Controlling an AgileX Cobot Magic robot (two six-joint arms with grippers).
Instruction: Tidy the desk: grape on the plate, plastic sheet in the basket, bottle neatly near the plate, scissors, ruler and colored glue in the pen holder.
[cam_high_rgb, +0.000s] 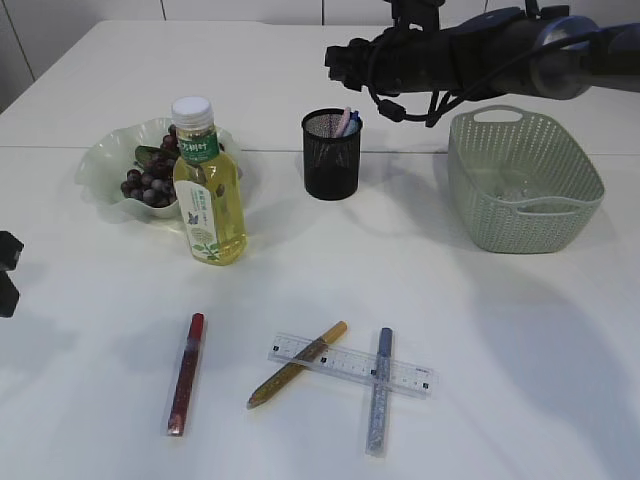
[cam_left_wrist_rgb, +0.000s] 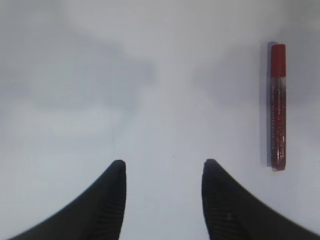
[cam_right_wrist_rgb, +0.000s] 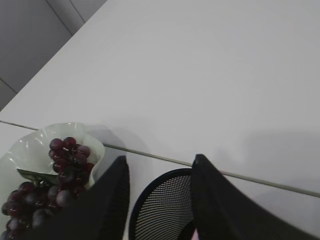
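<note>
white bench (cam_high_rgb: 500, 330) all round: my left pincer (cam_left_wrist_rgb: 162, 172) hangs half-open and empty beside the red glue (cam_high_rgb: 185, 372). grapes (cam_high_rgb: 150, 178) sit on the plate (cam_high_rgb: 105, 160), bottle (cam_high_rgb: 207, 185) upright beside it. gold glue (cam_high_rgb: 297, 364), ruler (cam_high_rgb: 350, 365) and blue glue (cam_high_rgb: 379, 390) lie crossed; my right pincer (cam_right_wrist_rgb: 160, 175) gapes empty over the pen holder (cam_high_rgb: 331, 153), basket (cam_high_rgb: 525, 180) rightmost.

Below the right tool (cam_right_wrist_rgb: 159, 172), the pen holder (cam_right_wrist_rgb: 167, 210) is cut off by the frame's bottom edge, its pale-tipped contents too small to name, while the left tool (cam_high_rgb: 8, 272) shows only as a dark sliver at the exterior view's edge.
</note>
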